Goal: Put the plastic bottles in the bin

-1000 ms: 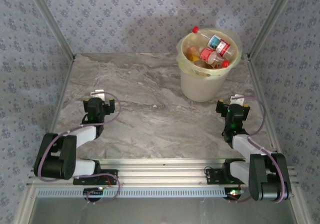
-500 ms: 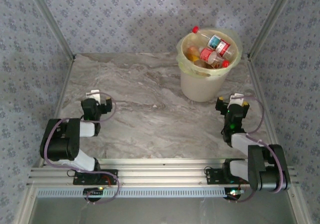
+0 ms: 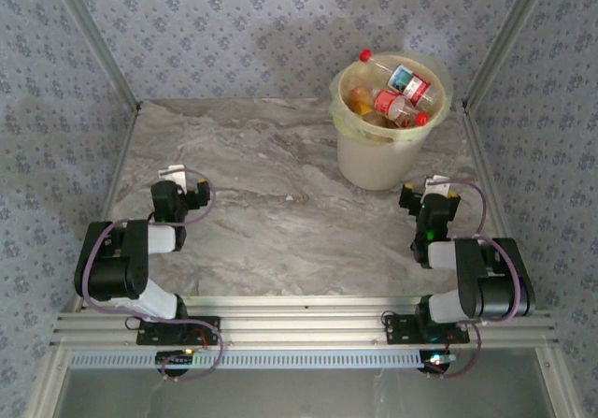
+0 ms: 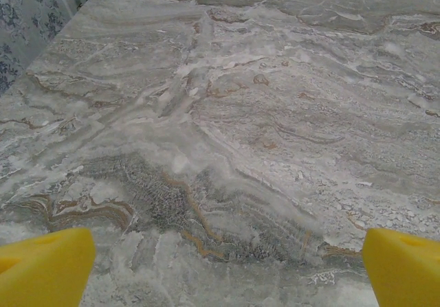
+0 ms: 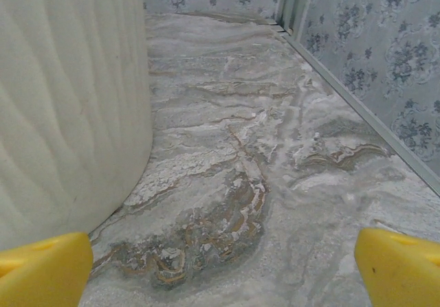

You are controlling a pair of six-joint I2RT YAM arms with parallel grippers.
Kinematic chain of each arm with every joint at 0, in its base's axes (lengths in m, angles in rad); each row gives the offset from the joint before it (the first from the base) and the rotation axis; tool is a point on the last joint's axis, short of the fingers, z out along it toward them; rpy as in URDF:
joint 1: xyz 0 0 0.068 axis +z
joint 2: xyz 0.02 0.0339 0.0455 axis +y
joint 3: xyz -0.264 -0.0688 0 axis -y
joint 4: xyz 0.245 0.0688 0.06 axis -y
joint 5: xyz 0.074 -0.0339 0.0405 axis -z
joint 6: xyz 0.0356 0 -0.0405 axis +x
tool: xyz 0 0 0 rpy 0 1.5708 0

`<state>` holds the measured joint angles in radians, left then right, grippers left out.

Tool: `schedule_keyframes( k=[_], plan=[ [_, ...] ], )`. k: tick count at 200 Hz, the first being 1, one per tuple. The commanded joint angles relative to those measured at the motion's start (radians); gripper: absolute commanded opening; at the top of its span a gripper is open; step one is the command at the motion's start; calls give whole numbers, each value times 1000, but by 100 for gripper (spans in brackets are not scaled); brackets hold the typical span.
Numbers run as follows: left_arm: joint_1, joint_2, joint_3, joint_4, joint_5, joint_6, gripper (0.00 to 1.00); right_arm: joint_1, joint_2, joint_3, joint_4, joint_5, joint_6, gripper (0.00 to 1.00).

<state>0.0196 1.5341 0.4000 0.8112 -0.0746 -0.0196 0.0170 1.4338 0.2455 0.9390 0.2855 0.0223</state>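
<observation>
The cream-yellow bin stands at the far right of the marble table, and its ribbed wall rises at the left of the right wrist view. Several clear plastic bottles with red and orange labels and red caps lie heaped inside it. My left gripper hovers low at the near left of the table, open, with bare marble between its yellow fingertips. My right gripper sits just in front of the bin, open and empty, its yellow fingertips wide apart.
Patterned walls and metal frame rails close in the table on three sides. A rail runs along the floor edge to the right of the bin. Both arms are folded back near their bases.
Both arms have folded back toward their bases. The left gripper hardly moved, the right elbow swung up and in. Both grippers stayed open.
</observation>
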Motion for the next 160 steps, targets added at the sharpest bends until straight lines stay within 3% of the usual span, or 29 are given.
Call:
schedule_keyframes(
  k=[1, 11, 36, 160],
  plan=[
    [0, 1, 11, 6, 14, -13, 99, 14, 95, 49, 67, -64, -53, 100],
    [-2, 1, 11, 6, 15, -14, 100, 20, 102, 78, 15, -28, -47, 100],
    [-2, 0, 12, 6, 14, -14, 99, -13, 89, 124, -89, -83, -20, 100],
    [-1, 1, 12, 6, 14, -14, 100, -26, 92, 125, -88, -116, -21, 100]
  ],
)
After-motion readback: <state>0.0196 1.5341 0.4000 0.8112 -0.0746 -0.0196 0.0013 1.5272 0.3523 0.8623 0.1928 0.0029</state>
